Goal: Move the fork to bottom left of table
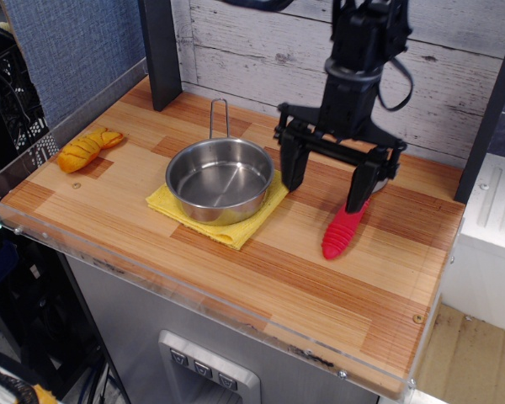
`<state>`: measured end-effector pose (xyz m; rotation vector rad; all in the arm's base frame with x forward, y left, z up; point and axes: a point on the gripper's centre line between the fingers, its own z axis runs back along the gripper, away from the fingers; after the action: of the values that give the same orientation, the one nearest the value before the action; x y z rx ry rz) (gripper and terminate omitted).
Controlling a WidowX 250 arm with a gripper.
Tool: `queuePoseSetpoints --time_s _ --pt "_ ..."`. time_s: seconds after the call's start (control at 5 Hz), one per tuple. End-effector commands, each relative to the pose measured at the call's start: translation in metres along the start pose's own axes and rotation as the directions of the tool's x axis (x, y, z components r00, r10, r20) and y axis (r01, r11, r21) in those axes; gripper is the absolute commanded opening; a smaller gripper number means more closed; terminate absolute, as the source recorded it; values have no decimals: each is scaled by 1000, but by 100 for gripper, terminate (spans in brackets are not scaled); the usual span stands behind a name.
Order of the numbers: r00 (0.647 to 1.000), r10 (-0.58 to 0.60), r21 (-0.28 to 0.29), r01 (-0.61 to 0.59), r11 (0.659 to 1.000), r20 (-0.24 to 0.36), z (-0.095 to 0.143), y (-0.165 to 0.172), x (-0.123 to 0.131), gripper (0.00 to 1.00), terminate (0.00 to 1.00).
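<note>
observation.image — gripper (326, 190) fingers spread wide, one fingertip at fork (342, 229) handle.

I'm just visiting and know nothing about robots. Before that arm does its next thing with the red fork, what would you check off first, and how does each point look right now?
1. Gripper open wide enough for the handle: ok, the jaws stand far apart.
2. Gripper centred over the fork: not ok, one finger sits at the handle's upper end and the other is well to the side, near the pan.
3. Fork lying flat and free on the table: ok for the handle; the tines are hidden behind the finger.
4. Finger touching the fork: cannot tell.
5. Room at the table's near left area: ok, the toy food piece lies farther back and the yellow cloth is more central.
</note>
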<state>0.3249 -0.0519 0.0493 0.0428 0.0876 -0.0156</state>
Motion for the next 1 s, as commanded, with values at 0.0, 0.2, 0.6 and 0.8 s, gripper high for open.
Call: queuePoseSetpoints --time_s 0.0,0.2,0.6,0.8 --pt "999 13 7 -14 1000 45 -15 -6 4 100 0" --pt "997 58 34 -60 998 60 -26 -14 6 100 0" --pt "998 63 55 -65 996 27 -54 -30 23 100 0" --pt "998 60 70 -61 996 16 -60 -33 25 0 0"
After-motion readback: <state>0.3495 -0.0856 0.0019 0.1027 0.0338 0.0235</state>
